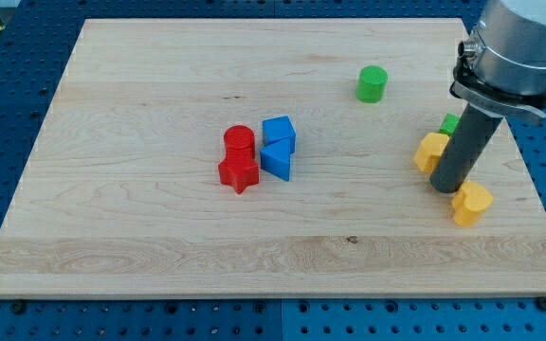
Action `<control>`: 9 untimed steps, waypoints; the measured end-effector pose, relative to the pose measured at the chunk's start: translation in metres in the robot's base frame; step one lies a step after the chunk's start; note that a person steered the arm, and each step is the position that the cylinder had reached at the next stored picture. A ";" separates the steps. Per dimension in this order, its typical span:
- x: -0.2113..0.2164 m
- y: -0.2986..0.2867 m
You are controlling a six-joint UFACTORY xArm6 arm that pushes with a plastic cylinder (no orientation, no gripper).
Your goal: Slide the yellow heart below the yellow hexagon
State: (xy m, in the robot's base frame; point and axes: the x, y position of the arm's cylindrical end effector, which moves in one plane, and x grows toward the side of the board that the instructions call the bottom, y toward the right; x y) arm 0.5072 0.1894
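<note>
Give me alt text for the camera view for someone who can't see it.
My tip sits between the yellow hexagon and the yellow heart at the wooden board's right. Red cylinder, red star and two blue blocks cluster mid-board; a green cylinder stands above.

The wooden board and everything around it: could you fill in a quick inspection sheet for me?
Surface: wooden board, lying flat.
Job's things: yellow heart at the view's lower right; yellow hexagon above it, to the left.
Clutter: red cylinder, red star, blue cube, blue wedge, green cylinder, green block partly hidden.
End effector: my tip sits between the two yellow blocks.
Cables: nothing seen.
Surroundings: blue perforated table.
</note>
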 end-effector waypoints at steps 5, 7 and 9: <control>0.080 -0.004; 0.048 -0.014; 0.066 0.022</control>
State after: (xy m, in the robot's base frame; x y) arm 0.5733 0.2109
